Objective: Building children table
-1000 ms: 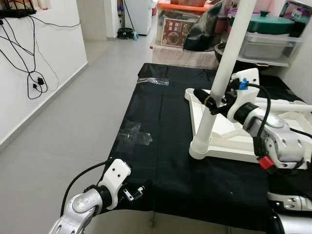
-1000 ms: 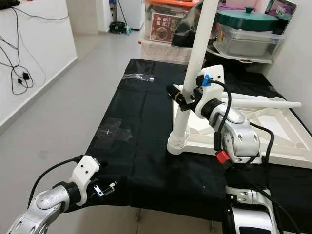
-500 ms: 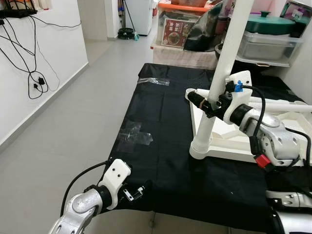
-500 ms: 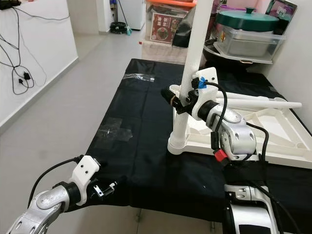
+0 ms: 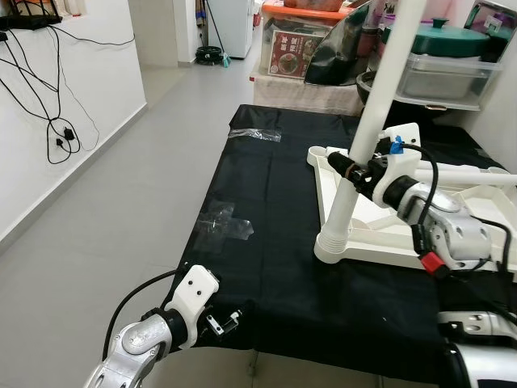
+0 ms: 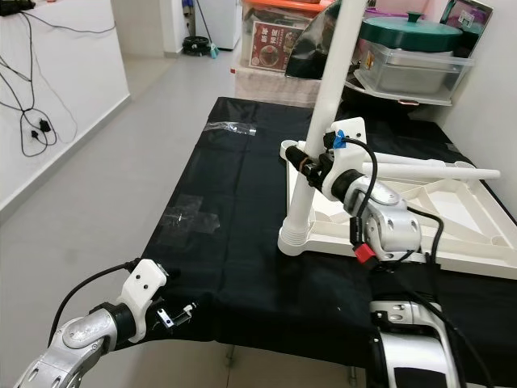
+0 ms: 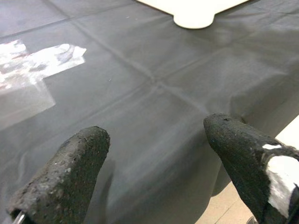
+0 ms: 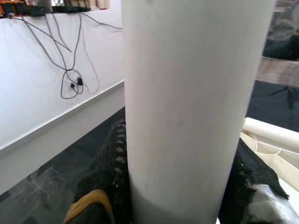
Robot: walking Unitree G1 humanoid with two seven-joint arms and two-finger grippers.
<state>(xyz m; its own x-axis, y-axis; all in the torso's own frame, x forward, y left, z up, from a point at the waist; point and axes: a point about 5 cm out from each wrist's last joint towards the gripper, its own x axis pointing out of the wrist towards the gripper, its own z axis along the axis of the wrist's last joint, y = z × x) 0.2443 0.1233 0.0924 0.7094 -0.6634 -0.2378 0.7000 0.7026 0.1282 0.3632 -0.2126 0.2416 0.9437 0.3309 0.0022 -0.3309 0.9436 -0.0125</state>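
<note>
An upturned white children's table top [image 5: 388, 257] lies on the black-covered table [image 5: 275, 267]. A white leg [image 5: 380, 105] stands nearly upright in the socket at its near left corner. My right gripper [image 5: 351, 168] is shut on this leg about a third of the way up. In the right wrist view its black fingers [image 8: 110, 172] press both sides of the leg [image 8: 191, 107]. A second white leg [image 6: 428, 168] lies across the frame. My left gripper [image 5: 222, 319] hangs open at the cloth's near left edge, with only black cloth between its fingertips [image 7: 79, 163].
Two patches of clear tape lie on the black cloth. Storage boxes and a green pot lid [image 5: 448, 40] stand behind the table. Grey floor [image 5: 105, 218] stretches to the left, with cables [image 5: 56, 121] hanging on the white wall.
My right wrist shifted slightly left on the leg, then back right, and the leg rocked a little with it in its socket. The left arm stayed put.
</note>
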